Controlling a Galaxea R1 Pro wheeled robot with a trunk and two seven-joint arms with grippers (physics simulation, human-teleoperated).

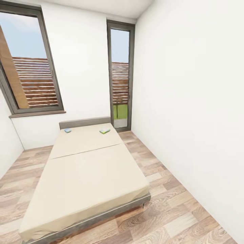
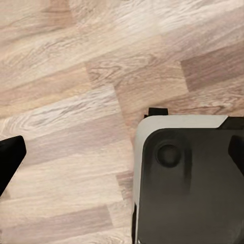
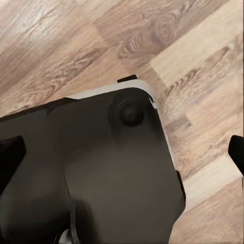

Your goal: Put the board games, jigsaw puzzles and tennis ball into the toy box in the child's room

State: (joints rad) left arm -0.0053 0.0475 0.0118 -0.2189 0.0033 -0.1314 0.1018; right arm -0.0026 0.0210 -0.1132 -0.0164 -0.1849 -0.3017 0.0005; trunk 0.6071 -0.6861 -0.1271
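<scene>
1. Nearest my head camera is the bed [image 1: 84, 176], its foot end toward me, plain beige mattress on a dark frame.
2. Two board games lie up by the headboard [image 1: 84, 122]: a blue one [image 1: 67, 130] and a green-white one [image 1: 104, 130], well apart.
3. I judge them light, stiff and thin, best pinched at an overhanging edge.
4. Both wrist cameras look down at the robot base [image 2: 188, 183] and wood floor [image 2: 76, 76].
5. Left gripper [image 2: 124, 152] and right gripper [image 3: 124, 152]: fingertips wide apart, holding nothing.
</scene>
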